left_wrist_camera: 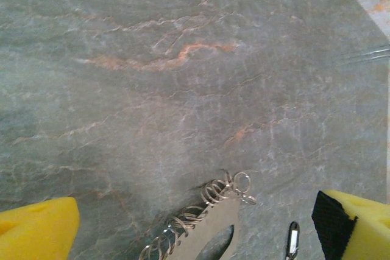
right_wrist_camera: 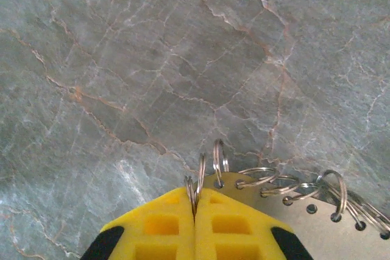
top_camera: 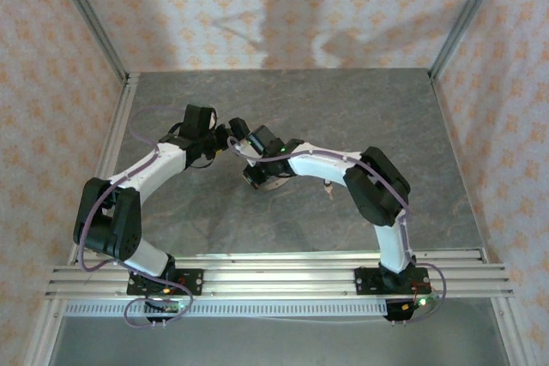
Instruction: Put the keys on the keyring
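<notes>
Pinches a split ring (right_wrist_camera: 194,186) of the flat, hole-edged metal keyring (right_wrist_camera: 295,226) between the pressed-together yellow foam pads (right_wrist_camera: 161,226) of the right gripper (right_wrist_camera: 195,204). Holds the left gripper (left_wrist_camera: 195,228) wide apart, empty, astride it over the veined stone table (left_wrist_camera: 183,77).

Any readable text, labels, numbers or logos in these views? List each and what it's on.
None readable.
Keyring, a metal plate with small rings: no stamp or engraving visible.
Right gripper's fingers: plain yellow, no marks.
Wallpaper: ornament pattern, no letters.
Arm bases: too small to read any label.
</notes>
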You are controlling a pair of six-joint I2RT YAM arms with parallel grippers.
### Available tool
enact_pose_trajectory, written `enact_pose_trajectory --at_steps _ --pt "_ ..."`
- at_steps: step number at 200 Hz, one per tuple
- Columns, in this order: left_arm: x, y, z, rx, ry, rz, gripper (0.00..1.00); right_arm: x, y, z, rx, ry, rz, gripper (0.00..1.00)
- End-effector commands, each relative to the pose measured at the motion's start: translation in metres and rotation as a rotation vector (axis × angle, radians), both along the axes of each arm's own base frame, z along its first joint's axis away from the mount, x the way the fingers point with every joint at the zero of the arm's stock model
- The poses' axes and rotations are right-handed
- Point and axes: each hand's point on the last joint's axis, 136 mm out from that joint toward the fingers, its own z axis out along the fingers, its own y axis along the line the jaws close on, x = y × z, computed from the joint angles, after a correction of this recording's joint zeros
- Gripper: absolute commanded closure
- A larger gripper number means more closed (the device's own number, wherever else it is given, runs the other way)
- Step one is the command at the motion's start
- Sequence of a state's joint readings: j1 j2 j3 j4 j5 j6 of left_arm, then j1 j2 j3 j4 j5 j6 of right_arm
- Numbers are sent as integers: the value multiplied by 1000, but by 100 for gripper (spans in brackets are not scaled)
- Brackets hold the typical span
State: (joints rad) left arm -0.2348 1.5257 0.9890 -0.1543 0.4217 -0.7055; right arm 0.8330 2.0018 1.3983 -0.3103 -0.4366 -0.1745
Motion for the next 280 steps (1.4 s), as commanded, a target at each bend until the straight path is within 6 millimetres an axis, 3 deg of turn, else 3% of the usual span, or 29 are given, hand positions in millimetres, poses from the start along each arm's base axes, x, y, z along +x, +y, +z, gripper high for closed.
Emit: enact_pose_trajectory --at_steps 1,30,71,126,149,185,233,261,280 --pt "5 2 19 -1 -56 -15 0 3 3 43 127 -7 -31 100" --pt "5 0 26 -14 -74 -18 0 7 -6 92 236 -36 -57 100" --pt "2 -4 51 -54 -144 -34 0 11 -31 165 409 -101 -104 100" --pt "-12 -23 110 -165 -325 -151 2 10 -72 233 682 -126 -169 100" --pt "-21 -33 144 -216 -419 -228 10 5 -83 247 751 -120 -176 100" --pt "-34 -53 188 -290 -536 -371 30 -9 -92 258 818 -67 -129 100" --pt "-57 -96 205 -312 -572 -599 30 -23 -99 268 820 -55 -93 100" --pt "-74 -116 213 -288 -618 -696 41 -23 -101 270 821 -58 -105 100" --pt "-79 -119 218 -289 -642 -708 50 -22 -103 272 821 -66 -119 100"
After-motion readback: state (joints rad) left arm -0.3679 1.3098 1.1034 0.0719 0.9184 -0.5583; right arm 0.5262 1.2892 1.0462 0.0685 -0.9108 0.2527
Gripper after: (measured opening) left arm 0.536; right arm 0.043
